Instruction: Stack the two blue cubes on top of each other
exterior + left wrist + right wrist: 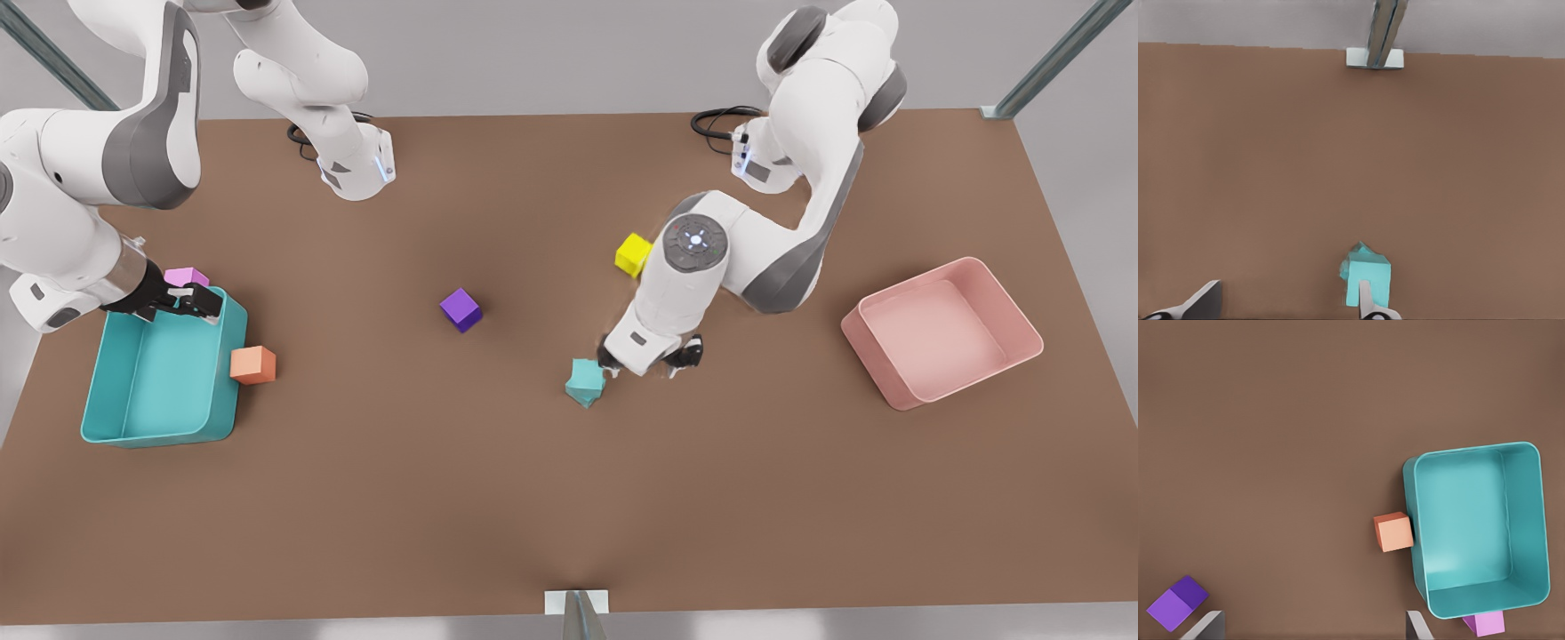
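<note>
Fingers, left gripper: spread wide, holding nothing; in the left wrist view one fingertip shows over the teal shape, the other stands well apart from it.
Fingers, right gripper: both tips in its wrist view stand apart with bare table between them, so spread and empty.
Blue cubes: mid-table, just beside the left gripper on the front view's left; the two teal blocks read as one lumpy shape, one skewed against the other, and whether one sits squarely on the other I cannot tell.
Left gripper position: raised well above the table next to the cubes.
Right gripper position: waiting over the far rim of the teal bin, close to the pink cube.
Other cubes: orange touching the bin's outer wall; purple mid-table; yellow beside the left arm.
Pink tray: on the front view's right.
Step in hand: probably release or alignment at the stack.
Next move: move clear without nudging the blocks, or re-centre over the upper one if it sits crooked.
</note>
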